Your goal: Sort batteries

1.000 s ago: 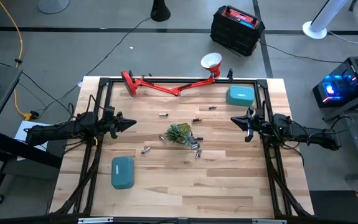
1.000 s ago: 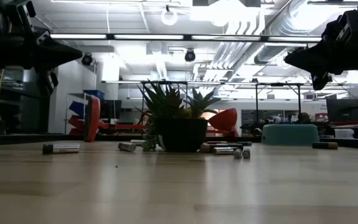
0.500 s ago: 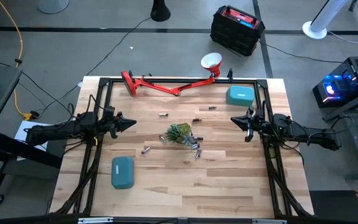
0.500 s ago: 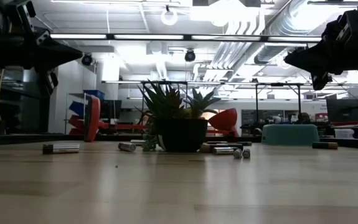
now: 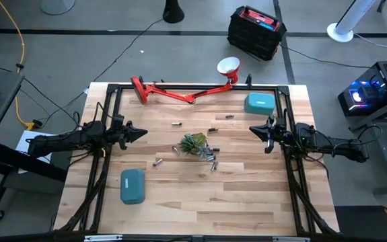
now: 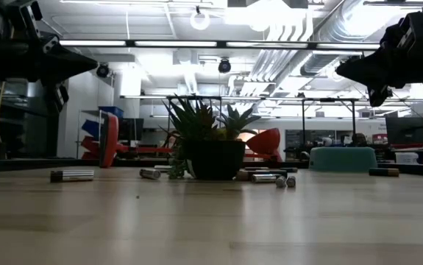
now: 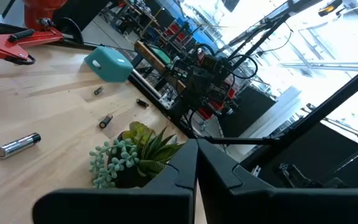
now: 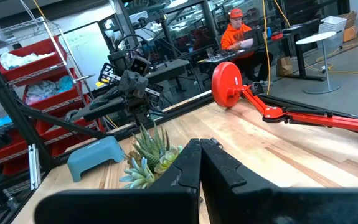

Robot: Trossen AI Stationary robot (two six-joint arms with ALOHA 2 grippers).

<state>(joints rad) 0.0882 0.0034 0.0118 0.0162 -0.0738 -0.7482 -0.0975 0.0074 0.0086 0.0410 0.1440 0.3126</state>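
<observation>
Left gripper (image 5: 143, 134) held above the pale wooden table (image 5: 200, 202) at its left side, fingers pressed together tip to tip, nothing between them. Right gripper (image 5: 252, 129) held above the right side, fingers likewise clenched and empty. Both seen raised clear of the tabletop in the low view.

Small silvery-grey and dark cylindrical batteries (image 5: 210, 160) lying loose on the table between the two sets of fingertips, apart from both. Main cluster touching or just beside the small green spiky potted plant (image 5: 194, 144) midway between the grippers. One battery (image 5: 176, 124) ahead of the left fingertips, toward the far edge. Two more (image 5: 213, 130) nearer the right fingertips.

One rounded teal plastic tray (image 5: 132, 185) near the left gripper, on the near side. Second teal tray (image 5: 258, 103) just beyond the right gripper, by the far corner. Red articulated desk lamp (image 5: 180, 91) lying along the far edge.
</observation>
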